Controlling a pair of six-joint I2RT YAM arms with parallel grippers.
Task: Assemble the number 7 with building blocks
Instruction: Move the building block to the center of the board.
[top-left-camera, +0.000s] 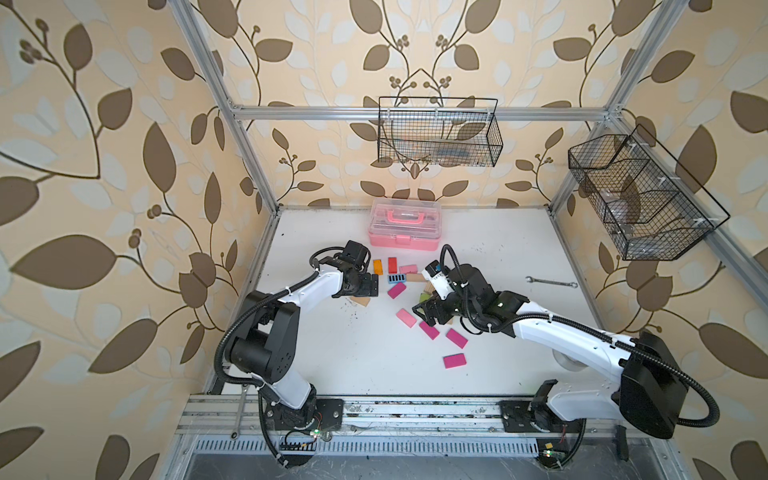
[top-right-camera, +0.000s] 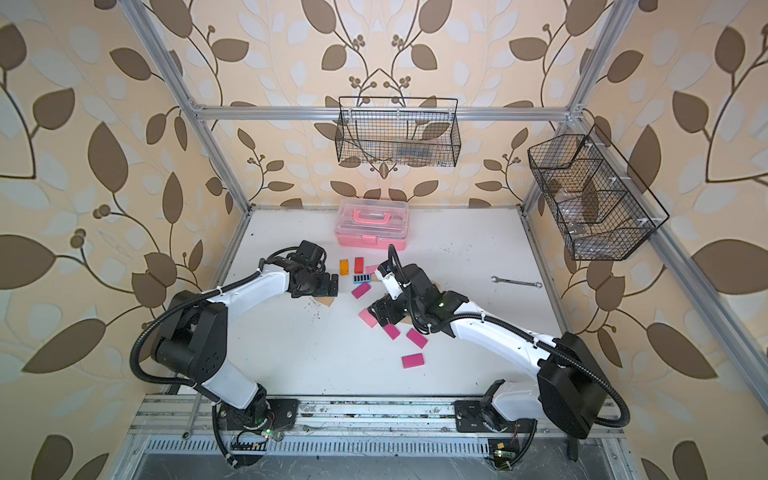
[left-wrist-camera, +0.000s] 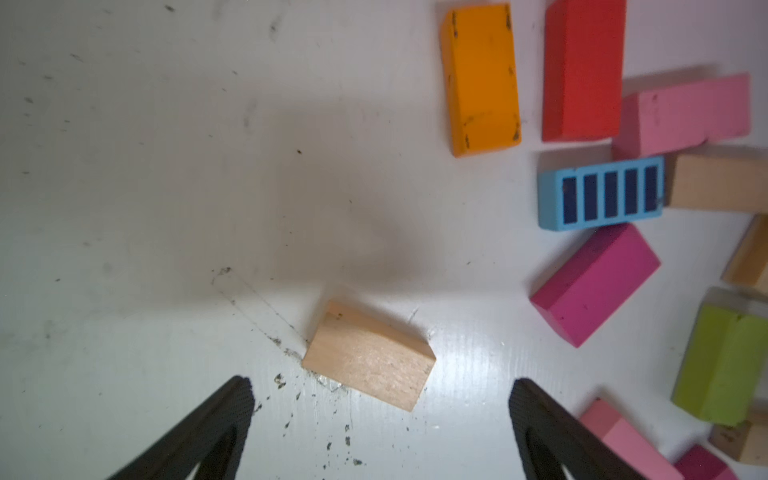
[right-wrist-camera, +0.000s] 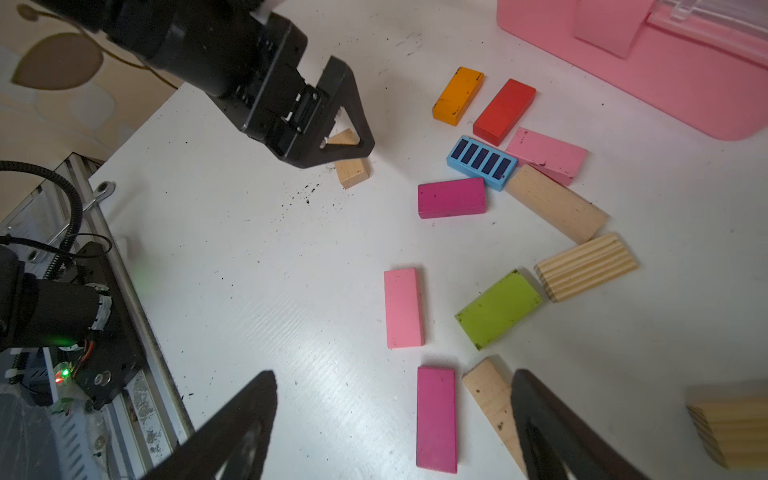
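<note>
Left wrist view shows the left claw (left-wrist-camera: 382, 384) spread wide and empty, low over the white surface (left-wrist-camera: 166, 208). A plain wood block (left-wrist-camera: 368, 357) lies flat just ahead of its fingertips, roughly centred between them and touching neither. The block's long axis runs at a shallow slant to the line joining the two fingertips, nearer to along that line than across it. I judge that a pinch across the narrow width would need the wrist turned a good way first. Closing as it stands would catch the block nearly endwise.

Farther out, off to one side of this claw, lie a magenta block (left-wrist-camera: 594, 286) and then the blue-striped block (left-wrist-camera: 600, 193). Beyond them are the orange block (left-wrist-camera: 482, 79) and the red block (left-wrist-camera: 584, 68), all loose.

The right claw (right-wrist-camera: 395, 376) is also spread wide and holds nothing. It hangs over a second magenta block (right-wrist-camera: 436, 417), well apart from the wood block, so the left arm is clearly the nearer one. No joined bar of a 7 shows anywhere yet.
</note>
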